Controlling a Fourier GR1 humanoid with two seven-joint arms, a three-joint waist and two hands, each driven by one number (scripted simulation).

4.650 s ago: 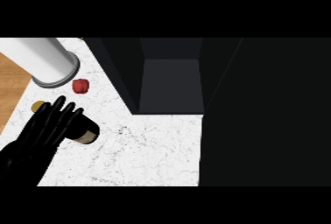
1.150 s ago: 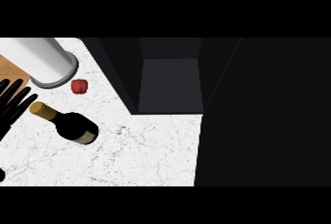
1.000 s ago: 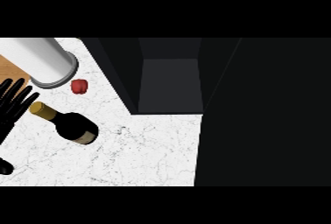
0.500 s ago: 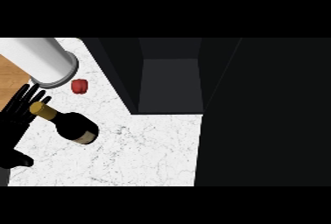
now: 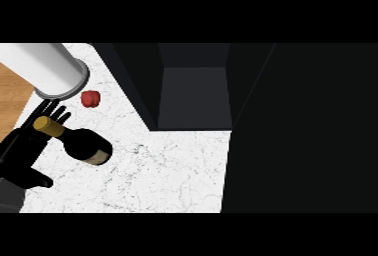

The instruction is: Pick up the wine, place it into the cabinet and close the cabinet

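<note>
Left hand (image 5: 22, 150) enters at the view's left edge, fingers (image 5: 53, 109) straight and spread, thumb splayed toward the lower right; nothing is clasped. The wine bottle (image 5: 85, 145) stands upright, its gold-capped neck crossing in front of the fingers, base at lower right in the view. Whether hand and neck touch cannot be told. A small red object (image 5: 90, 98) sits just above, beside a white cylinder (image 5: 52, 70). The cabinet (image 5: 193, 95) stands open, well apart to the right. White marbled counter (image 5: 162, 175); wooden floor (image 5: 13, 95) at left.
</note>
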